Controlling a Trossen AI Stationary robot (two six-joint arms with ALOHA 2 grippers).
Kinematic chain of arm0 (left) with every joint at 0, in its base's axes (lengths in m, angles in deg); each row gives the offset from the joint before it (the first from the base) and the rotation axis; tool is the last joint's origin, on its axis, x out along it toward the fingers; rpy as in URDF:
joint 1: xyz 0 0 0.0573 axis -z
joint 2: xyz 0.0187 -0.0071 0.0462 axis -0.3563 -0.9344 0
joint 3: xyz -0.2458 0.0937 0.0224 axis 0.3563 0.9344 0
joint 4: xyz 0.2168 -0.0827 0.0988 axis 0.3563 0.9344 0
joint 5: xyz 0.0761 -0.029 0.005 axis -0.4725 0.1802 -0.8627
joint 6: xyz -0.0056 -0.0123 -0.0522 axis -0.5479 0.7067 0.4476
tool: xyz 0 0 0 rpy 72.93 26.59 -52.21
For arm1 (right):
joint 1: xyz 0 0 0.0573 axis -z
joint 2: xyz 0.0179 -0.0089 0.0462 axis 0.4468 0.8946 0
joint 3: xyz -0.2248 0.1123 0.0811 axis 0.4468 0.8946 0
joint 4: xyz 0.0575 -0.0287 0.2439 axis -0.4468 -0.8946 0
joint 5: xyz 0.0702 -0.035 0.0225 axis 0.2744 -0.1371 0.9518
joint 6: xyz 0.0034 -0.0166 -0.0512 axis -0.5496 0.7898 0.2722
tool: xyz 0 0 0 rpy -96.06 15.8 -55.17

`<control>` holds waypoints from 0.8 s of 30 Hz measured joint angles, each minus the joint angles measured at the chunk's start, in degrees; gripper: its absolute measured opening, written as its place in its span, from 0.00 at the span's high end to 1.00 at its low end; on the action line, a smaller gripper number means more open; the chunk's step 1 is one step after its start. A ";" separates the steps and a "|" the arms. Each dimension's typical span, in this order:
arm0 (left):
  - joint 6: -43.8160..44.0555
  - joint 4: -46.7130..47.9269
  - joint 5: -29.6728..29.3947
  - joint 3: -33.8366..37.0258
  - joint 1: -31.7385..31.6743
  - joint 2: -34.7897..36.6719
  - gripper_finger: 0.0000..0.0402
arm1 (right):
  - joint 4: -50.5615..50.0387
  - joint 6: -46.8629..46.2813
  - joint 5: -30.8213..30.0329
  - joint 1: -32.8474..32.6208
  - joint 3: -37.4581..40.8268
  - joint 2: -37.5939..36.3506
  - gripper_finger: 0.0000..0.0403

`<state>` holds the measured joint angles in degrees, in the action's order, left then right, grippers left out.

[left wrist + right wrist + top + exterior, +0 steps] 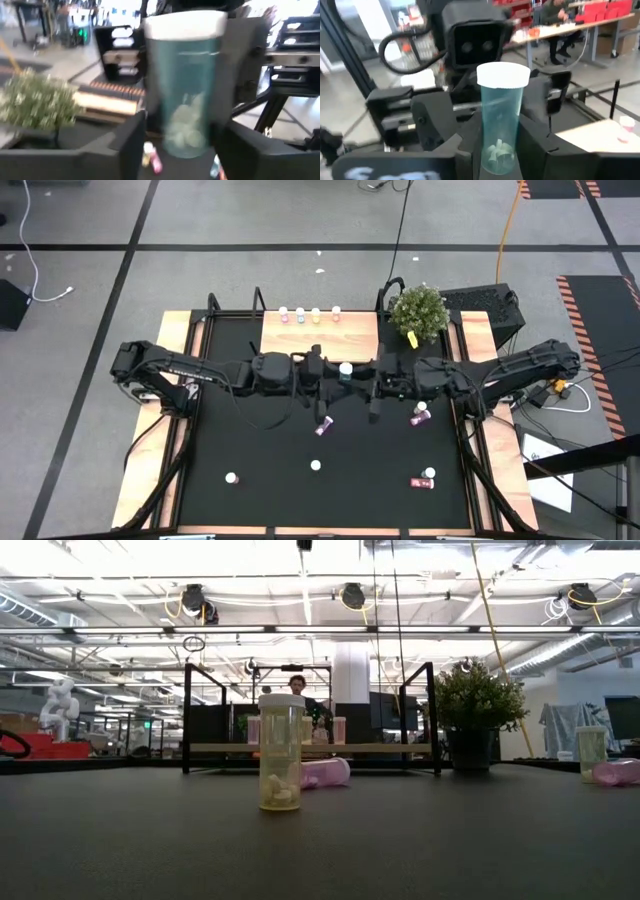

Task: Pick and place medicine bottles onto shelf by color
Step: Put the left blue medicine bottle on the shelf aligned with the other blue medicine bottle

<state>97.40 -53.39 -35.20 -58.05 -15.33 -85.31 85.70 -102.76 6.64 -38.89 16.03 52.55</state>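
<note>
Standing upright between the two grippers, above the middle of the black surface (250, 450), a blue-green bottle (346, 370) is at the point of passing from one arm to the other. Its long axis is vertical, white cap up, with pale tablets showing low in the body. In the right wrist view the right gripper (496, 150) has its fingers closed around the lower body of the blue-green bottle (501, 125), so the bottle sits squarely in that gripper's hold. In the left wrist view the left gripper (182, 137) has its fingers spread to either side of the same bottle (186, 85), with a visible gap on each flank; judged released, not gripping. Both arms are level with the bottle, left from one side, right from the other; the right is the one holding. The shelf (318, 332) lies at the far edge, just beyond the meeting point, with four bottles upright along its back. Judgement: the coming move depends on the left fingers drawing clear sideways without brushing the upright body, then the right arm carrying it, still upright, toward the shelf. Other bottles are scattered over the surface, some upright, some on their sides.
</note>
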 joint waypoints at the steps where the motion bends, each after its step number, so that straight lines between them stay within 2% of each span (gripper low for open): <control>1: 0.48 2.29 -0.02 0.00 -0.10 0.16 0.38 | -1.52 0.31 0.15 0.08 0.02 -0.30 0.80; 5: 0.59 14.97 -0.12 0.00 -0.28 3.32 0.19 | -8.43 1.82 -0.14 0.70 0.02 -1.92 0.76; 9: 2.01 21.84 -1.57 0.00 -0.99 8.23 0.11 | -18.00 5.46 -0.18 0.71 0.04 -1.90 0.75; 13: 2.49 21.56 -1.07 -1.60 -2.85 10.54 0.13 | -19.44 8.33 1.87 1.11 0.00 0.53 0.75; 19: -1.70 33.68 1.99 -8.50 -3.83 7.28 0.26 | -15.32 9.02 7.61 3.65 0.02 5.14 0.74; 24: -3.36 44.41 3.14 -14.57 -3.88 4.57 0.32 | -13.21 10.51 7.64 4.34 0.03 6.49 0.74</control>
<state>94.03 -8.98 -32.06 -72.62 -19.21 -80.74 72.49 -92.25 14.29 -34.55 16.07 59.04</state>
